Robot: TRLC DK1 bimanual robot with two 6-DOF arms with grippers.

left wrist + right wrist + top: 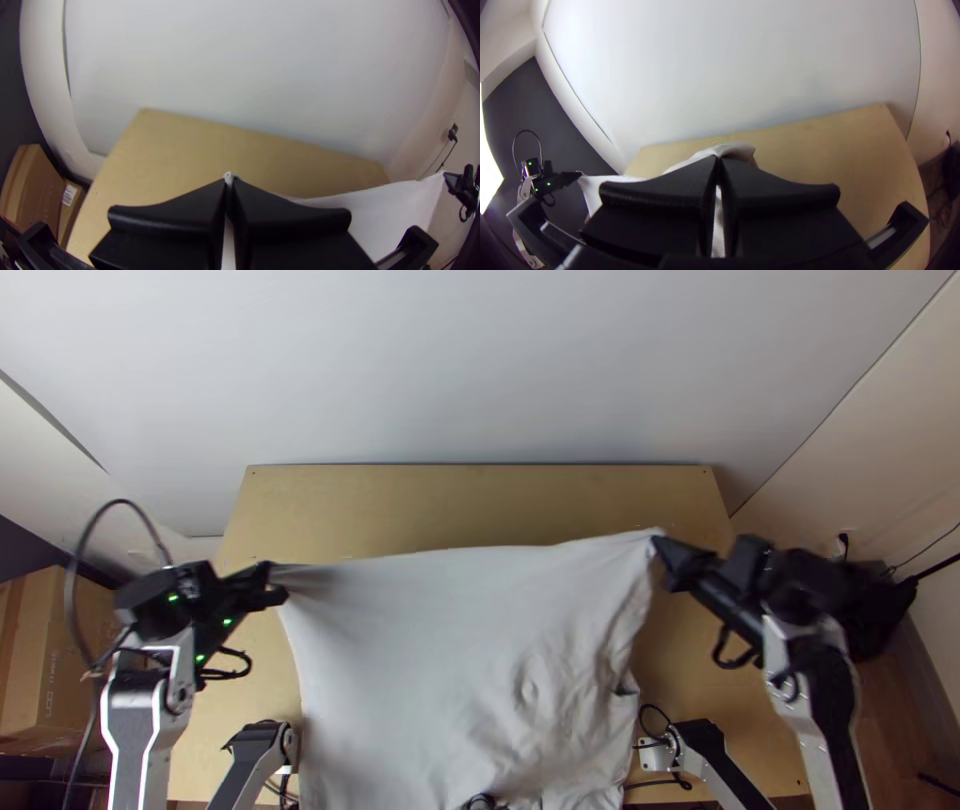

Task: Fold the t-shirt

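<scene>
Left end effector (276,581) and right end effector (663,549) each pinch a corner of a white shirt (420,650). It stretches between them over the counter (450,505), wrinkled at right.

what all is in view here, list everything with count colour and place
t-shirt: one, white, stretched between the grippers over the table
table: one, light wood, under the shirt
wall: one, white, behind the table
cardboard boxes: two, brown, left of the table
cables: several, black, around the arms
left gripper: one, black, at the shirt's far left corner
right gripper: one, black, at its far right corner
arms: two, silver and black, one each side
</scene>
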